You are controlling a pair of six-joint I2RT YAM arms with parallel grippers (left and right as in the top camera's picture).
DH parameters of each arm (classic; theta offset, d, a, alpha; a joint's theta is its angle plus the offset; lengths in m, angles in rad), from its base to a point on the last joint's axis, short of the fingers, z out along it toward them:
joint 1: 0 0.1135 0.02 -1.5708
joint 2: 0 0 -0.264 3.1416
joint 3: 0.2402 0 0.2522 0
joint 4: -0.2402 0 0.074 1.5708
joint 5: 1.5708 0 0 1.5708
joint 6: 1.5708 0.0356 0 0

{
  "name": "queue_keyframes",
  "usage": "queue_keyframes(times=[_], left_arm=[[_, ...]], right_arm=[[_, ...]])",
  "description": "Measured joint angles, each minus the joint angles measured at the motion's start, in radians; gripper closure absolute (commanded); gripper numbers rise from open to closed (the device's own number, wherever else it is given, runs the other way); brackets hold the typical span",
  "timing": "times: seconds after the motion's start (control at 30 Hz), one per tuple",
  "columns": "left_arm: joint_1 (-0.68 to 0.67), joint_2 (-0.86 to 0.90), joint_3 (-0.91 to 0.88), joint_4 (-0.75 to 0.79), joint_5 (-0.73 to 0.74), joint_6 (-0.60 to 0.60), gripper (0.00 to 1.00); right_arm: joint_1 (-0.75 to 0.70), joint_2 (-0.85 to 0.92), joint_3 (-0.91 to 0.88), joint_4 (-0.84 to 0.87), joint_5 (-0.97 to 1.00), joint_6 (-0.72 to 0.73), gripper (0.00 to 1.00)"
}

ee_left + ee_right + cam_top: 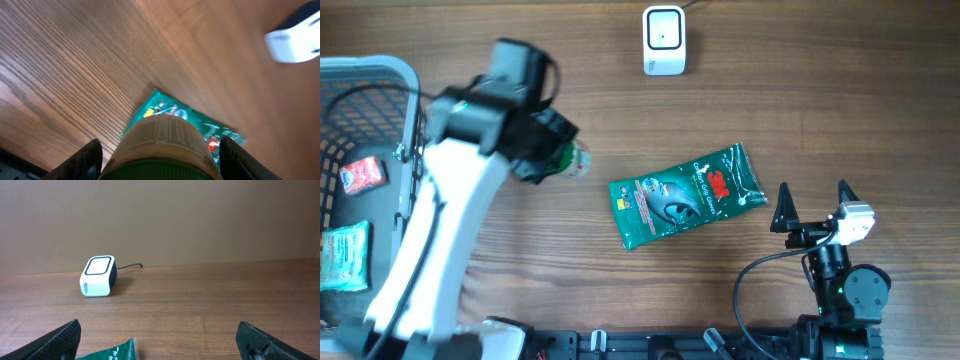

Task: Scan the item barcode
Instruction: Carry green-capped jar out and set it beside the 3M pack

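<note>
1. From overhead, the left arm [450, 220] reaches out from beside the grey basket [380, 68], and the left jaws are clamped on a small bottle [573, 159] whose pale end pokes out toward the middle of the counter [820, 80].
2. The white barcode scanner [663, 40] sits at the far edge, well apart from the bottle. A green 3M packet [685, 193] lies flat between the two arms.
3. The right jaws stand wide open near the front edge with nothing in them, just beside the packet's right end.
4. From the left wrist, the bottle [162, 145] fills the bottom of the view, with its green cap nearest and its printed label facing up. A dark finger [85, 160] sits on each side of it. The packet [160, 102] lies beyond and the scanner [294, 41] is a blur at the upper right. The bottle is clear of the counter.
5. From the right wrist, the scanner [98, 276] faces the open counter and only the packet's corner [114, 353] shows.
6. To my eye, the pickup is done. What is left is setting the bottle down.
</note>
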Motion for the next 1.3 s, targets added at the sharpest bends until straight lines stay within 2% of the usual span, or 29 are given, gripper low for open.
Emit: queue_keyframes(times=[0.13, 0.33, 0.57, 0.73, 0.77, 0.8, 0.83, 0.9, 1.0, 1.1, 1.2, 1.3], left_arm=[[-0.073, 0.211, -0.015, 0.039, -0.045, 0.0, 0.5], [-0.101, 0.4, -0.019, 0.163, -0.127, -0.015, 0.51], [-0.119, 0.502, -0.019, 0.236, -0.18, -0.168, 0.49], [-0.209, 0.562, -0.019, 0.257, -0.205, -0.233, 0.34], [-0.221, 0.565, -0.019, 0.257, -0.206, -0.241, 0.29], [-0.228, 0.567, -0.019, 0.257, -0.206, -0.25, 0.16], [-0.229, 0.567, -0.019, 0.256, -0.209, -0.252, 0.12], [-0.221, 0.567, -0.019, 0.251, -0.216, -0.254, 0.1], [-0.185, 0.562, -0.01, 0.242, -0.23, -0.223, 0.0], [-0.139, 0.529, 0.034, 0.238, -0.253, -0.162, 0.0], [-0.087, 0.447, 0.147, 0.181, -0.268, -0.076, 0.0], [-0.029, 0.324, 0.334, 0.064, -0.309, -0.004, 0.0]], right_arm=[[0.0, 0.0, 0.0, 0.0, 0.0, 0.0, 0.0], [0.0, 0.0, 0.0, 0.0, 0.0, 0.0, 0.0], [0.0, 0.0, 0.0, 0.0, 0.0, 0.0, 0.0], [0.0, 0.0, 0.0, 0.0, 0.0, 0.0, 0.0], [0.0, 0.0, 0.0, 0.0, 0.0, 0.0, 0.0], [0.0, 0.0, 0.0, 0.0, 0.0, 0.0, 0.0], [0.0, 0.0, 0.0, 0.0, 0.0, 0.0, 0.0], [0.0, 0.0, 0.0, 0.0, 0.0, 0.0, 0.0], [0.0, 0.0, 0.0, 0.0, 0.0, 0.0, 0.0], [0.0, 0.0, 0.0, 0.0, 0.0, 0.0, 0.0], [0.0, 0.0, 0.0, 0.0, 0.0, 0.0, 0.01], [0.0, 0.0, 0.0, 0.0, 0.0, 0.0, 0.0]])
